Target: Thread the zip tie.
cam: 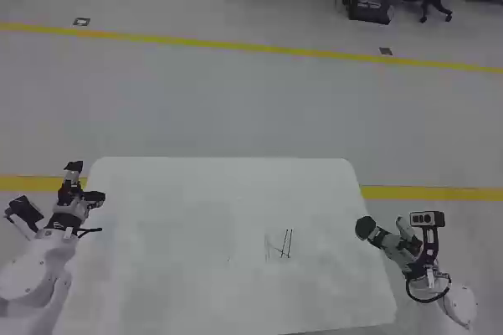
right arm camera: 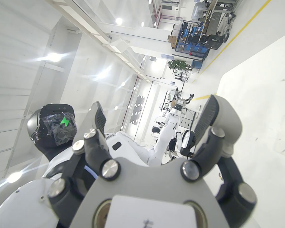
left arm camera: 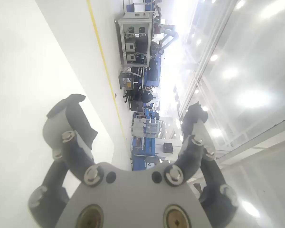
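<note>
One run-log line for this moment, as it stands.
left gripper: open, empty | right gripper: open, empty | zip ties: lying on table, apart from both arms | threading: not begun

Zip ties (cam: 283,244) lie on the table (cam: 192,201), right of centre. The left gripper (left arm camera: 134,105) sits beyond its left edge, the right gripper (right arm camera: 154,103) beyond its right.

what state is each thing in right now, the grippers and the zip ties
left gripper: open, empty, beside one side edge of the table
right gripper: open, empty, beside the opposite edge
zip ties: lying on the table between the arms, nothing touching them; too thin to tell if any is threaded
</note>
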`<state>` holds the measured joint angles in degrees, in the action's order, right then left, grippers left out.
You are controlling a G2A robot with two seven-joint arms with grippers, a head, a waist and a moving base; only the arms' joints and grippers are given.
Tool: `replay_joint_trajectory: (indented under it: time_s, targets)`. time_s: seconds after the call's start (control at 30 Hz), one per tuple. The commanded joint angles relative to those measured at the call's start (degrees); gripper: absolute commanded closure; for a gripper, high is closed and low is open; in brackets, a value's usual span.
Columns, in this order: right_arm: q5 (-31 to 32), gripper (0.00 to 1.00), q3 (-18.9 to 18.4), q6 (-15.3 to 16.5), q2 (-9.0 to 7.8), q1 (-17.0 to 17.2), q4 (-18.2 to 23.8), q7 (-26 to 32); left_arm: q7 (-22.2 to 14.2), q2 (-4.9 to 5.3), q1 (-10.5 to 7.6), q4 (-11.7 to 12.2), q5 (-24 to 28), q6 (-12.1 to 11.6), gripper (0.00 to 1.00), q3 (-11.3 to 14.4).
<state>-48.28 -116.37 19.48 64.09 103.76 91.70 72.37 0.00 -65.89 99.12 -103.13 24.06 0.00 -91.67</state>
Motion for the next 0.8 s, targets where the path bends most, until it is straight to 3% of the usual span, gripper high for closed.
replay_joint_trajectory:
  time_s: [0.0, 0.03, 0.07, 0.1, 0.13, 0.17, 0.2, 0.23, 0.43, 0.57, 0.77]
  targets:
    - [0.0, 0.22, 0.0, 0.0, 0.0, 0.0, 0.0, 0.0, 0.0, 0.0, 0.0, 0.0, 0.0, 0.0, 0.22, 0.0]
    - [0.0, 0.0, 0.0, 0.0, 0.0, 0.0, 0.0, 0.0, 0.0, 0.0, 0.0, 0.0, 0.0, 0.0, 0.0, 0.0]
    - [0.0, 0.22, 0.0, 0.0, 0.0, 0.0, 0.0, 0.0, 0.0, 0.0, 0.0, 0.0, 0.0, 0.0, 0.22, 0.0]
    - [0.0, 0.0, 0.0, 0.0, 0.0, 0.0, 0.0, 0.0, 0.0, 0.0, 0.0, 0.0, 0.0, 0.0, 0.22, 0.0]
    - [0.0, 0.0, 0.0, 0.0, 0.0, 0.0, 0.0, 0.0, 0.0, 0.0, 0.0, 0.0, 0.0, 0.0, 0.0, 0.0]
    - [0.0, 0.0, 0.0, 0.0, 0.0, 0.0, 0.0, 0.0, 0.0, 0.0, 0.0, 0.0, 0.0, 0.0, 0.0, 0.0]
    - [0.0, 0.22, 0.0, 0.0, 0.0, 0.0, 0.0, 0.0, 0.0, 0.0, 0.0, 0.0, 0.0, 0.0, 0.0, 0.0]
    - [0.0, 0.0, 0.0, 0.0, 0.0, 0.0, 0.0, 0.0, -0.3, 0.01, -0.19, -0.3, -0.7, 0.0, 0.0, 0.4]
    - [0.0, 0.0, 0.0, 0.0, 0.0, 0.0, 0.0, 0.0, -1.8, -0.31, -3.56, -0.4, -6.2, 0.9, 0.0, 5.3]
    - [0.0, 0.0, 0.0, 0.0, 0.0, 0.0, 0.0, 0.0, -3.6, -0.67, -5.72, -0.3, -9.8, 2.6, 0.0, 10.3]
    - [0.0, 0.0, 0.0, 0.0, 0.0, 0.0, 0.0, 0.0, -4.6, -1.3, -6.96, -0.2, -11.8, 4.5, 0.0, 16.4]
